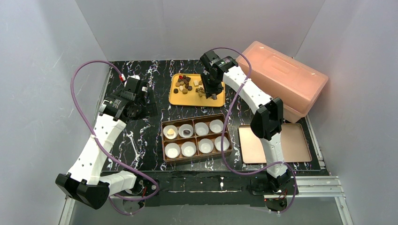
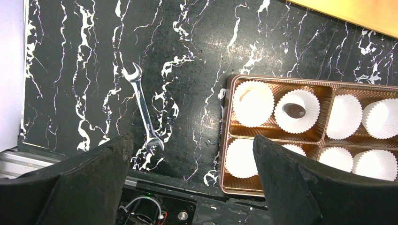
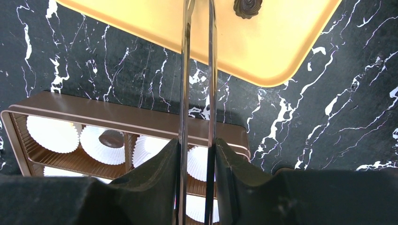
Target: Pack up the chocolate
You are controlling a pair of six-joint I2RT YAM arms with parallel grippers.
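Note:
The chocolate lies as several small dark, light brown and cream pieces on a yellow tray. My right gripper hangs over the tray's right part, shut on metal tongs whose tips run out of the top of the right wrist view. One dark piece lies on the tray just right of the tongs. A brown box holds white paper cups; one has a cream piece, one a dark piece. My left gripper is open and empty, left of the box.
A wrench lies on the black marble mat left of the box. A pink plastic case stands at the back right. A flat copper lid lies right of the box. White walls close in on three sides.

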